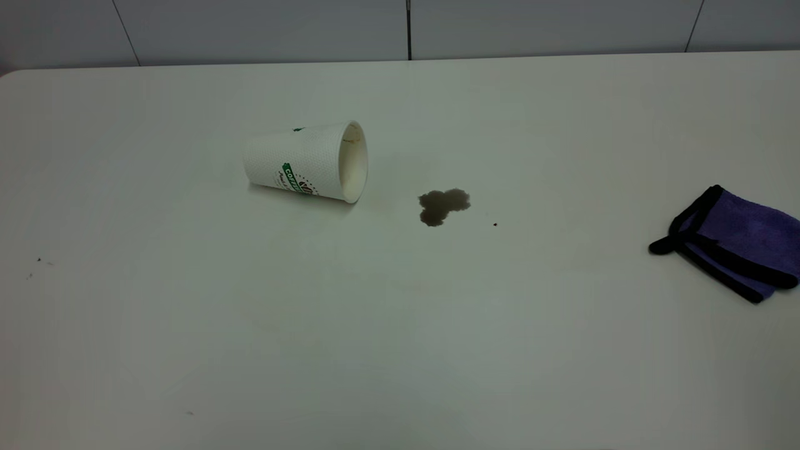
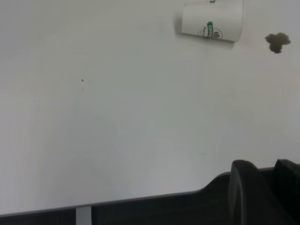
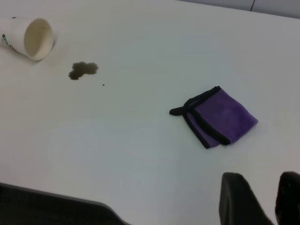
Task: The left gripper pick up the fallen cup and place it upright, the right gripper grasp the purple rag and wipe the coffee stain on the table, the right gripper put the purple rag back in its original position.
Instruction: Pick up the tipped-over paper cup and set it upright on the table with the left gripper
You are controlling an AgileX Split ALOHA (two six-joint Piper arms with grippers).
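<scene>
The white cup (image 1: 300, 164) with the green logo lies on its side on the table (image 1: 400, 337), its mouth facing the coffee stain (image 1: 442, 205) just to its right. The purple rag (image 1: 740, 240) lies folded at the far right edge. Neither gripper shows in the exterior view. In the left wrist view my left gripper (image 2: 266, 169) hangs open and empty off the table's near edge, far from the cup (image 2: 211, 21) and stain (image 2: 277, 42). In the right wrist view my right gripper (image 3: 265, 183) is open and empty, short of the rag (image 3: 220, 115); cup (image 3: 28, 35) and stain (image 3: 83, 70) lie beyond.
A tiny dark speck (image 1: 495, 224) sits right of the stain, and a few faint specks (image 1: 39, 260) lie at the left. A grey panelled wall (image 1: 400, 28) runs behind the table's far edge.
</scene>
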